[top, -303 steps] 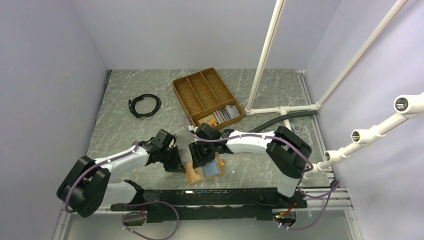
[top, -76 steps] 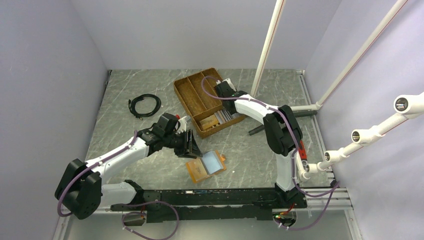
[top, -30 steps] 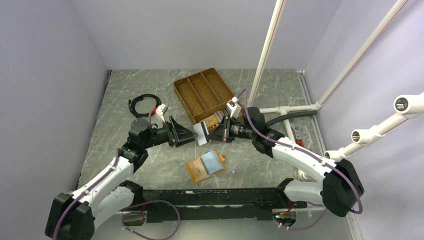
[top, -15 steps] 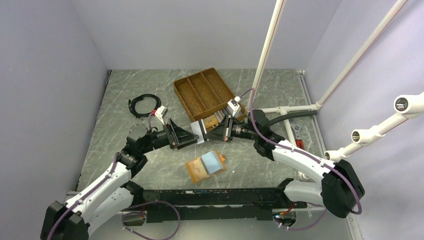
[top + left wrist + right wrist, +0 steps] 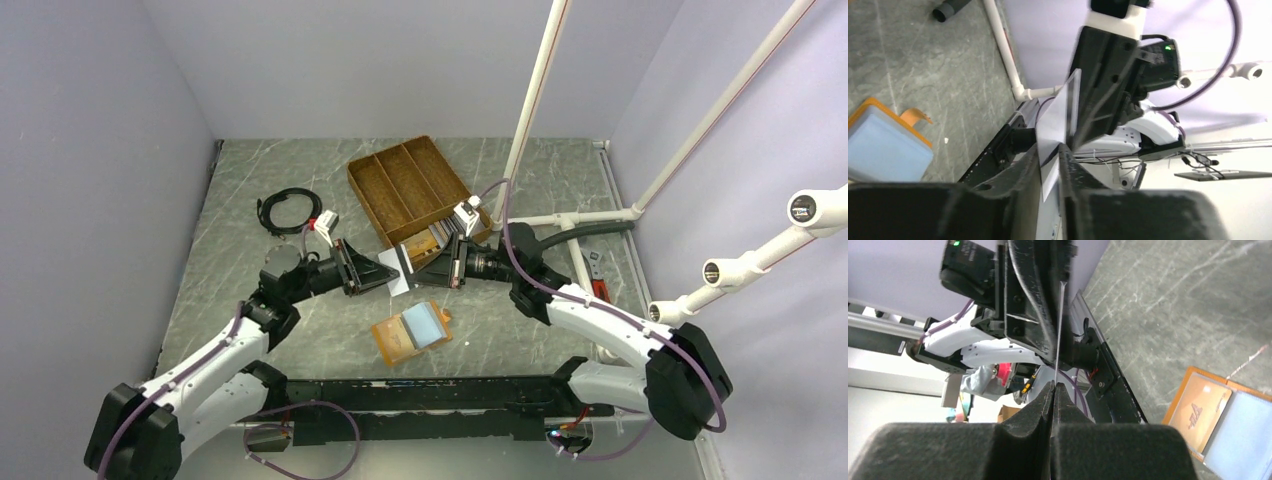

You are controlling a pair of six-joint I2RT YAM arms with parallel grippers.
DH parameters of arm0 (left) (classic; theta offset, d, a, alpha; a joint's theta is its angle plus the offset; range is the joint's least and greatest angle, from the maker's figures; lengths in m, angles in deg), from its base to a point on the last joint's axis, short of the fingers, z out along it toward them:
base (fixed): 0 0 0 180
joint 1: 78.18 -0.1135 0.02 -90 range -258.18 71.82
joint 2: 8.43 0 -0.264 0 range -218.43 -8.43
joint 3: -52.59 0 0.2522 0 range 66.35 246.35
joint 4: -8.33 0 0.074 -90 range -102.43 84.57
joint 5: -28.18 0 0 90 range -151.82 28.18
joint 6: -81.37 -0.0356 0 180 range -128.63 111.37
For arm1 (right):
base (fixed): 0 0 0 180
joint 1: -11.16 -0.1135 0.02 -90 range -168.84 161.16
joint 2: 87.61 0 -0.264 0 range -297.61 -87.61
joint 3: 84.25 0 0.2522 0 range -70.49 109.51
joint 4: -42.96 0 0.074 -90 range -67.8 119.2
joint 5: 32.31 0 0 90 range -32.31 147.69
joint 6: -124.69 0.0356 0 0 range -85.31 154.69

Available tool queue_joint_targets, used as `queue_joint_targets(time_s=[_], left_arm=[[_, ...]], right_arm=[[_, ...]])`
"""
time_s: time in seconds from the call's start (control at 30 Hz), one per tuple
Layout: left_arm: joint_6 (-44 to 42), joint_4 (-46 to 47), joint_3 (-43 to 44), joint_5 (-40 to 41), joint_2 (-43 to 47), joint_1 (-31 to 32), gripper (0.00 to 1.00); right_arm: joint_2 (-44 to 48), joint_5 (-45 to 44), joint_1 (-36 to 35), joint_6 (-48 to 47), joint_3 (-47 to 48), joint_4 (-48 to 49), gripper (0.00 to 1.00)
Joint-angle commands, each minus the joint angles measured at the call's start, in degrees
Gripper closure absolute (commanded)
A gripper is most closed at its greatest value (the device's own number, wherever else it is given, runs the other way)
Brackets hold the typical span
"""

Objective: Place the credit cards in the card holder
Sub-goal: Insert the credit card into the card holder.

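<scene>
— One pale card (image 5: pixel 400 268) hangs above the tabletop (image 5: pixel 520 310), between both arms; the open card holder (image 5: pixel 412 333) lies at its six o'clock.
— Who holds it?
— Right gripper (image 5: pixel 1053 385), from three o'clock, clamped tight on one edge. Left gripper (image 5: pixel 1049 150), from nine, straddles the other, jaws narrow; pinched or not, I cannot tell.
— Risk?
— If the right releases before the left bites, the card probably drops, maybe missing the holder. Two opposed pulls could bend it.

Pale lilac walls (image 5: pixel 400 60); grey marbled tabletop (image 5: pixel 240 170); white pipe frame (image 5: pixel 532 110) at right.
</scene>
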Motion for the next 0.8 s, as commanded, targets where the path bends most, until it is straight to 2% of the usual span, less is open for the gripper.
queue_joint_targets(time_s=[0.0,0.03,0.07,0.13,0.17,0.2,0.27,0.3,0.37,0.4,0.5,0.53,0.77], left_arm=[[1.3,7.6,-0.6,-2.1,0.8,0.3,0.9],[0.0,1.0,-0.2,-1.3,1.5,0.4,0.98],[-1.8,-6.4,0.6,0.0,2.1,0.4,1.0],[-6.1,-21.5,3.0,3.9,2.4,0.4,1.0],[-7.7,-27.1,3.7,4.4,1.7,0.4,1.0],[-8.5,-29.2,3.7,3.1,0.2,0.4,1.0],[-9.6,-26.9,2.6,-2.3,-4.5,0.4,1.0],[-9.5,-23.6,1.3,-5.4,-7.2,0.7,1.0],[-10.1,-20.2,0.5,-7.9,-10.9,1.9,1.0],[-10.8,-20.4,0.5,-7.9,-11.9,2.5,1.0],[-13.0,-20.0,0.2,-8.0,-15.0,3.0,1.0],[-13.1,-19.8,0.1,-7.9,-16.3,3.0,1.0],[-10.3,-8.9,-4.6,-8.8,-24.9,3.3,1.0]], right_arm=[[-0.4,-0.8,-0.2,2.8,-1.8,6.7,1.0],[-0.5,-1.4,-0.2,1.7,-1.8,4.4,1.0],[-0.5,-2.4,-0.1,-1.4,-1.0,0.3,0.94],[0.0,-9.1,-0.4,-11.1,2.8,-16.4,0.64],[-0.3,-13.1,-0.5,-15.9,4.7,-24.4,0.55],[-1.1,-15.4,-0.6,-19.7,6.4,-30.3,0.52],[-2.5,-15.4,-0.5,-25.0,6.7,-35.0,0.5],[-3.6,-13.3,-0.5,-26.9,6.3,-35.1,0.52],[-6.5,-6.7,-0.6,-29.2,5.9,-33.5,0.68],[-8.0,-5.6,-0.6,-29.7,5.7,-32.9,0.78],[-11.8,-5.4,-0.8,-30.5,5.0,-30.2,0.97],[-12.9,-5.9,-0.8,-30.7,4.8,-29.2,1.0],[-20.7,-10.2,-0.8,-30.4,3.3,-23.6,1.0]])
